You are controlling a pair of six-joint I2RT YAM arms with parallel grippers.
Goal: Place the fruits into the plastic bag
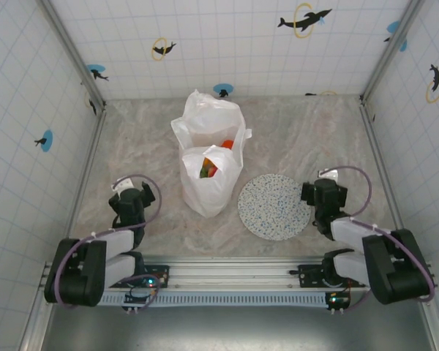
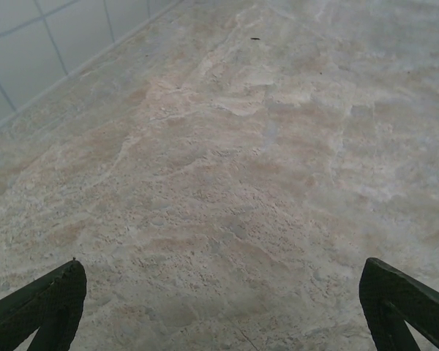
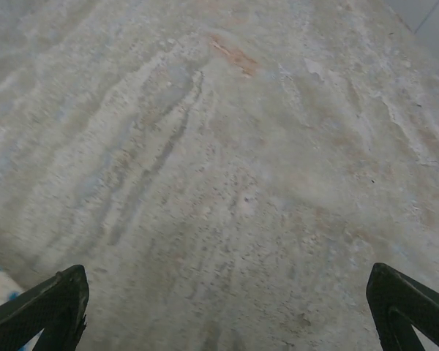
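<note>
- Left claw (image 2: 219, 270): jaws set apart, nothing gripped; held low over the bare marbled desk (image 2: 227, 146), well apart from the bag.
- Right claw (image 3: 223, 274): jaws likewise apart and unloaded; parked just beside the speckled plate (image 1: 273, 206).
- Fruits (image 1: 209, 169): orange, red and green pieces are seen inside the plastic bag (image 1: 205, 194), mid-desk, mouth open upward.
- Plate: no fruit is carried on it; the task is judged complete.
- Arms: both are folded close to their bases, judged a rest pose clear of the bag.
</note>
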